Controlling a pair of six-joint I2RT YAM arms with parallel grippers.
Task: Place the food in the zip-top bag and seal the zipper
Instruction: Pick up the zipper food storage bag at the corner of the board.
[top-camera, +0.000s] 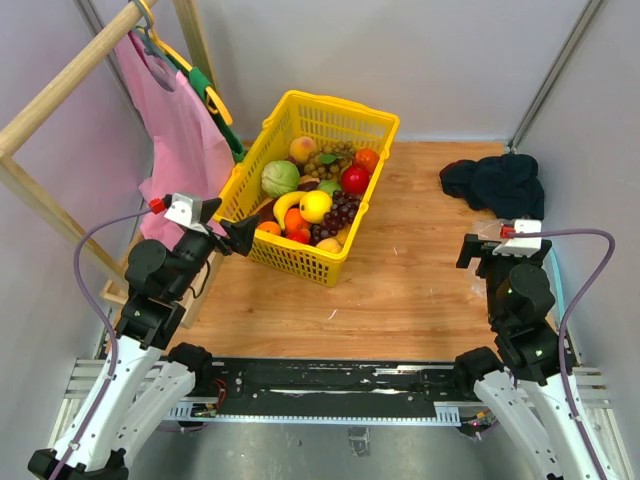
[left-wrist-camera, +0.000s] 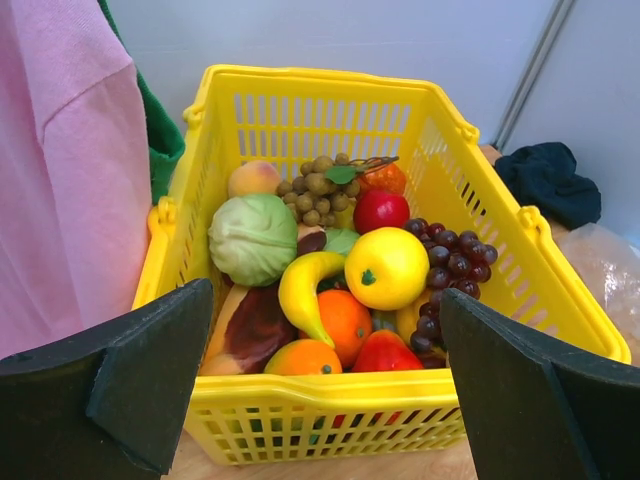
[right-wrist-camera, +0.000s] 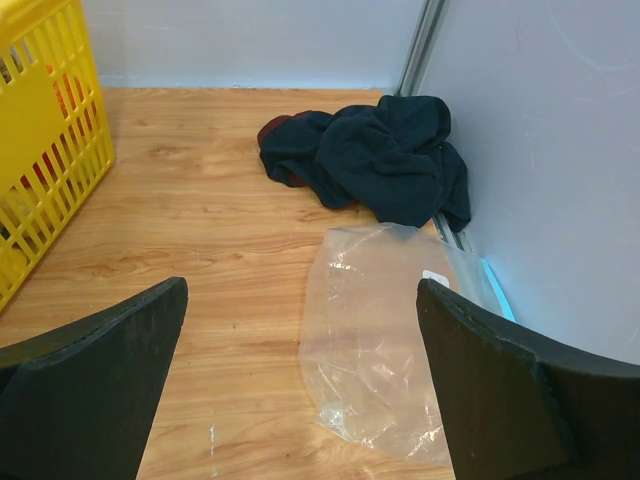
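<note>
The food lies piled in a yellow mesh basket (top-camera: 345, 262) at the back left of the table: a lemon (left-wrist-camera: 386, 267), a banana (left-wrist-camera: 305, 290), oranges (left-wrist-camera: 345, 320), a red piece (left-wrist-camera: 380, 210), a green cabbage (left-wrist-camera: 252, 238) and dark grapes (left-wrist-camera: 455, 262). My left gripper (top-camera: 240, 238) is open and empty at the basket's near rim (left-wrist-camera: 330, 400). The clear zip-top bag (right-wrist-camera: 390, 340) lies flat and empty on the wood at the far right. My right gripper (top-camera: 497, 250) is open and empty high above it (right-wrist-camera: 300, 340). I cannot make out the zipper strip.
A dark cloth heap (top-camera: 495, 182) lies at the back right, just beyond the bag (right-wrist-camera: 370, 160). A pink garment (top-camera: 175, 130) hangs from a wooden rack (top-camera: 60, 90) on the left, close to the left arm. Walls close in on both sides.
</note>
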